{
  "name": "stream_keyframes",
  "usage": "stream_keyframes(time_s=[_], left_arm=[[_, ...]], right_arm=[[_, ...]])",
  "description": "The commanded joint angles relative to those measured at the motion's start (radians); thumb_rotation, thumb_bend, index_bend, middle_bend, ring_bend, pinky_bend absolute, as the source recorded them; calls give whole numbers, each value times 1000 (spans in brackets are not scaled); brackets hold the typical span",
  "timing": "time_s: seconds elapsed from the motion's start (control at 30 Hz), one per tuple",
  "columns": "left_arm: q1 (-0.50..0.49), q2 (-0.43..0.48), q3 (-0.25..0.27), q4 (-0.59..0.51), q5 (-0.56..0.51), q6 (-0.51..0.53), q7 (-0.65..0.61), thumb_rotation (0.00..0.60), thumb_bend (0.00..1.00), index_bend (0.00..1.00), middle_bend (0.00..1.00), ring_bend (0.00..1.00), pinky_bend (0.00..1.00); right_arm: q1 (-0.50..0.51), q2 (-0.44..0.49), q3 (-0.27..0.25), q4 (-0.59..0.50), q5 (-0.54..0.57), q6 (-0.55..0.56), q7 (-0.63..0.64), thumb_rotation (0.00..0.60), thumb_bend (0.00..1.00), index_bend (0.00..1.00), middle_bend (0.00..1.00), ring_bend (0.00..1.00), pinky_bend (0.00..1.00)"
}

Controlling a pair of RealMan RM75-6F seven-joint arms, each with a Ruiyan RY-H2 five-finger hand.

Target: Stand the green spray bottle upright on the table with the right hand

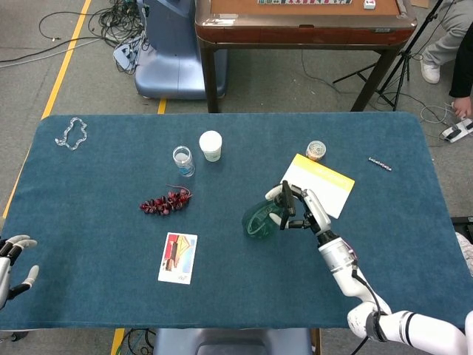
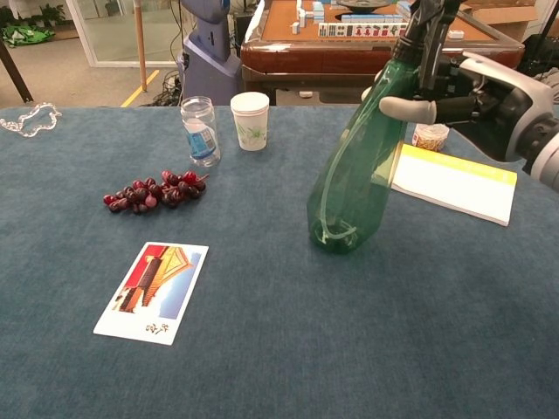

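Note:
The green spray bottle has its base on the blue table cloth and leans to the right, its black spray head at the top. My right hand grips the bottle's neck just below the spray head, thumb across the front. My left hand hovers over the table's near left edge, fingers apart, holding nothing; the chest view does not show it.
A yellow-edged notepad lies right of the bottle, with a tape roll behind it. Left of the bottle are a grape bunch, a small water bottle, a paper cup, and a picture card. A bead chain lies far left.

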Motion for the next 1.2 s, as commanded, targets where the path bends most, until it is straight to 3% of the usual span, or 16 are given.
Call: stream_keyframes(time_s=[0.03, 0.17, 0.23, 0.37, 0.57, 1.2], left_arm=[[0, 0, 0, 0, -1, -1, 1, 600, 360, 336, 262, 245, 127], [0, -1, 0, 1, -2, -1, 1, 600, 360, 336, 262, 244, 127], [0, -1, 0, 1, -3, -2, 2, 600, 360, 336, 262, 244, 127], [-1, -1, -1, 1, -5, -4, 4, 600, 360, 336, 262, 244, 127], [-4, -2, -1, 1, -3, -7, 6, 600, 359, 336, 262, 245, 127], [-9, -3, -3, 2, -6, -12, 5, 600, 359, 336, 262, 245, 126]], right_arm=[[3, -8, -8, 23, -25, 2, 26, 600, 326, 706, 389, 225, 178], [11, -1, -19, 35, -54, -1, 47, 600, 209, 593, 347, 222, 179], [19, 14, -29, 35, -70, -15, 50, 600, 128, 486, 304, 195, 172], [31, 36, -43, 28, -92, -30, 44, 600, 16, 317, 205, 111, 76], [35, 47, -49, 21, -90, -31, 32, 600, 0, 204, 129, 54, 27], [51, 39, -28, 22, -47, -36, -24, 600, 0, 46, 54, 0, 0]])
